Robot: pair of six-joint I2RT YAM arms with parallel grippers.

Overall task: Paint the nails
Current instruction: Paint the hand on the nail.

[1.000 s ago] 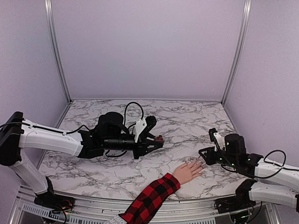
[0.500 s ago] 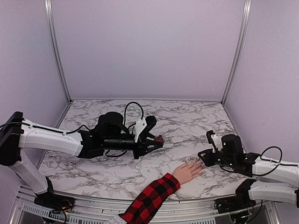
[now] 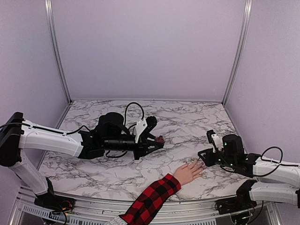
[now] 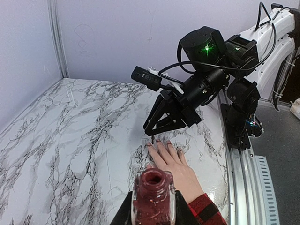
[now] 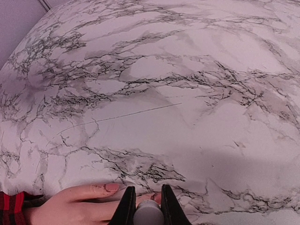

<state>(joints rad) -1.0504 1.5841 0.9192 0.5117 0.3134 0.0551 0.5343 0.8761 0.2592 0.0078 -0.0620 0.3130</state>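
Observation:
A pale hand (image 3: 189, 172) with a red-and-black plaid sleeve (image 3: 150, 199) lies flat near the table's front edge. Its tiny nails (image 4: 159, 140) point at my right gripper; some look tinted dark. My right gripper (image 3: 202, 157) is shut on the polish brush's grey-white cap (image 5: 148, 213). The dark brush tip (image 4: 152, 139) is at the nail of an outer finger. A pinkish nail (image 5: 111, 187) shows just left of my right gripper (image 5: 144, 206). My left gripper (image 3: 157, 140) is shut on the open dark-red polish bottle (image 4: 153, 197), held above the table left of the hand (image 4: 171, 161).
The marble table (image 3: 187, 122) is enclosed by lilac walls with metal corner posts (image 3: 236, 51). The right arm's base and cables (image 4: 241, 108) stand at the table's near right edge. The left arm (image 3: 51, 140) stretches across the left half of the table.
My right gripper has shifted slightly left toward the fingertips. The left arm and the bottle have not moved.

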